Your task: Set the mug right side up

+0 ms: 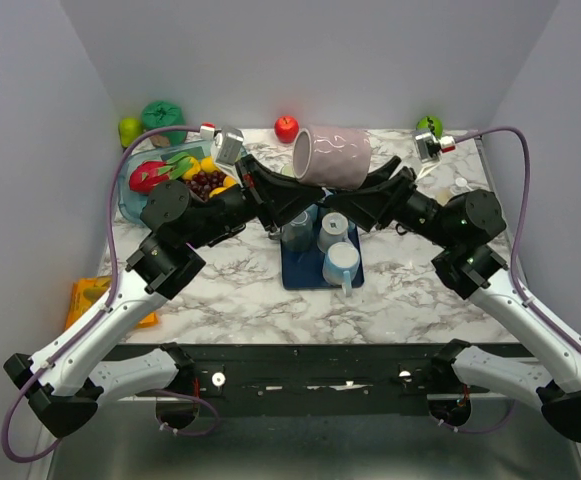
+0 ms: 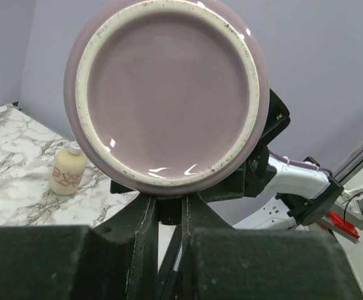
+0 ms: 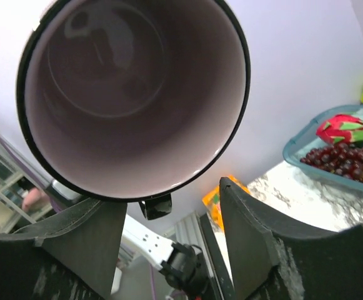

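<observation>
**Left hand** [image 2: 182,209]: fingers nearly together, clamped on the mug [image 1: 332,155] at its lower edge. The gripped part is hidden in every view. The left wrist view alone shows the mug's unglazed foot ring and flat lilac base [image 2: 169,87] filling the frame, just above the fingers.

**Right hand** [image 3: 169,200]: fingers apart, one at each side below the rim, with no visible contact. The right wrist view alone shows the open mouth and pale interior of the mug [image 3: 131,94].

**Overhead view:** the mug lies on its side in the air between the two hands, base toward 9 o'clock and mouth toward 3 o'clock, above the far end of the marble table [image 1: 420,300]. Directly toward 6 o'clock of it, a blue tray [image 1: 300,275] carries a clear glass [image 1: 297,232] and two blue cups [image 1: 342,262]. A red apple [image 1: 286,127] sits near 11 o'clock of the mug.

**Periphery:** a soap bottle [image 2: 69,172] appears clearly only from the left wrist. Grapes [image 3: 337,164] in a teal basket [image 3: 293,150] show large from the right wrist.
</observation>
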